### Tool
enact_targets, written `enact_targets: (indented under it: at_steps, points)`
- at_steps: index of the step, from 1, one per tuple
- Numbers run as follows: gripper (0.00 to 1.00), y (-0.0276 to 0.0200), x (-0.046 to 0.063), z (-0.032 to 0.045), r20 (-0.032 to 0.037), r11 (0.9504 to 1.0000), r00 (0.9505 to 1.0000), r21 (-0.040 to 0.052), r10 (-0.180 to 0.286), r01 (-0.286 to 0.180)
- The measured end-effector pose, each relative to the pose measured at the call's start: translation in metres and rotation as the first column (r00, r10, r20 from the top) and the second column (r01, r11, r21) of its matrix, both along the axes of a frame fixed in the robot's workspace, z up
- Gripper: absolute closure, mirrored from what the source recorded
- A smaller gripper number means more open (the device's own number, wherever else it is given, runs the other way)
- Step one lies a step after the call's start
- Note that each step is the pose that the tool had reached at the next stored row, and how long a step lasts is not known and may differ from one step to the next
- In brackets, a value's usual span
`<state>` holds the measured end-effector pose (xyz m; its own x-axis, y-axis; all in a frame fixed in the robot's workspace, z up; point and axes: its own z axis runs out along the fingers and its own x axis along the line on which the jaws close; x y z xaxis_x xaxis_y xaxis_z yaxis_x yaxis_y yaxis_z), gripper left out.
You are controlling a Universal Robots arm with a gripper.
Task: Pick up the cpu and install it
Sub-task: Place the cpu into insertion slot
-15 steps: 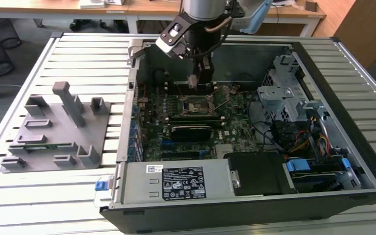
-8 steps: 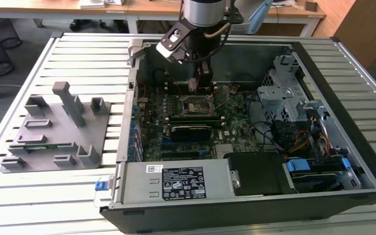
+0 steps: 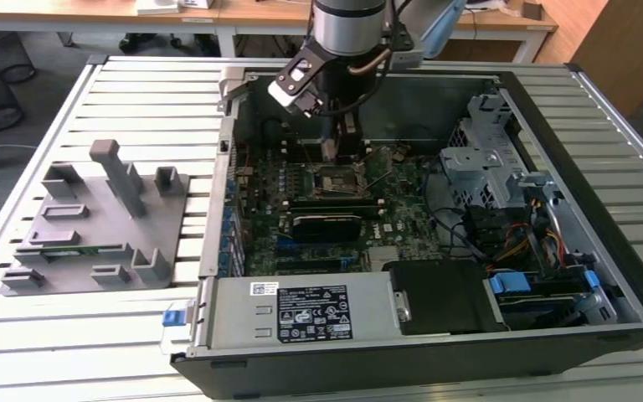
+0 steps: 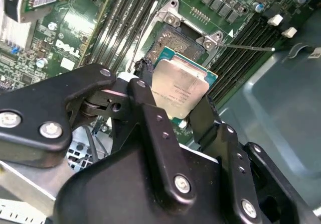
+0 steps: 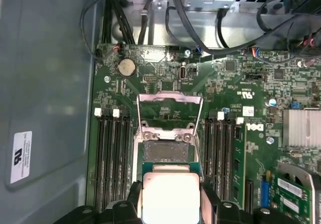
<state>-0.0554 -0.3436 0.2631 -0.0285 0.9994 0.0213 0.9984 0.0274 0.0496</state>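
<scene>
The cpu (image 4: 180, 86) is pinched by its edges between the jaws, held just short of the open socket (image 5: 165, 151), whose retention frame (image 5: 169, 99) stands flipped up beyond the jaws. I judge the install step to be in hand, the chip not yet seated. Seating it calls for edges squared to the socket and a level, gentle lowering.

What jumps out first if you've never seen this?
A black claw pinching a shiny square cpu close to the open socket on the green motherboard. In the exterior view, the arm reaches down into an opened computer case lying on a slatted table.
</scene>
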Motion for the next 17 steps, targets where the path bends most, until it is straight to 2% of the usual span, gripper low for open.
enact_targets:
  at_steps: [8, 17]
  points:
    - [0.46, 0.0014, 0.0, -0.0142, -0.0001, 0.9999, 0.9999, -0.0001, 0.011, -0.011]
    - [0.46, 0.0014, 0.0, -0.0253, -0.0001, 1.0, 1.0, -0.0005, 0.001, -0.001]
